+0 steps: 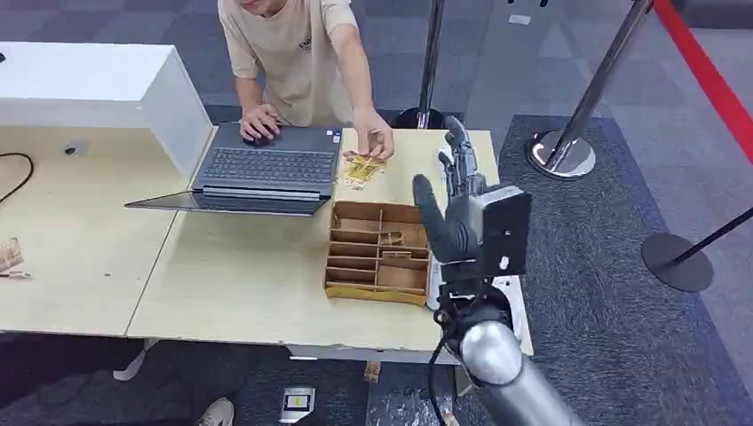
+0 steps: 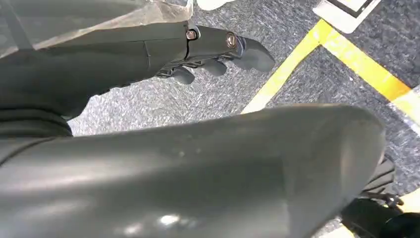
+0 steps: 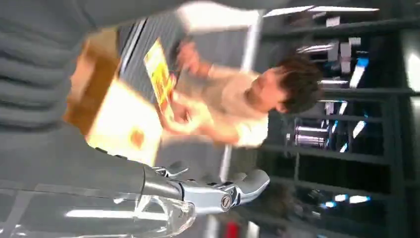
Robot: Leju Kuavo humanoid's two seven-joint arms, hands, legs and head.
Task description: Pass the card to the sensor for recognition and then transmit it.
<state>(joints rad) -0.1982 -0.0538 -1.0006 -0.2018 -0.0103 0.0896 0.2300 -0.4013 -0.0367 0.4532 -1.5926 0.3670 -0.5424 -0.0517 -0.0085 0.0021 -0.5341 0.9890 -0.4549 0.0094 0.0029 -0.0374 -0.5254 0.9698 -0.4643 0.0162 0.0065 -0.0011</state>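
A yellow card (image 1: 362, 169) is above the wooden table (image 1: 249, 293) beside the laptop (image 1: 262, 169), held in a person's hand (image 1: 375, 142). The same card (image 3: 159, 74) appears blurred in the right wrist view. My right hand (image 1: 457, 209) is raised over the table's right end, just right of a wooden divided box (image 1: 377, 253), with its fingers spread and nothing in them. It is well short of the card. In the left wrist view my left hand (image 2: 218, 52) hangs over the carpet, fingers loosely apart, holding nothing.
The person leans over the far edge, their other hand on the laptop. A white cabinet (image 1: 98, 89) stands at the back left, a small grey object (image 1: 75, 147) below it. More cards (image 1: 9, 256) lie at the left edge. Stanchion bases (image 1: 559, 153) stand on the right.
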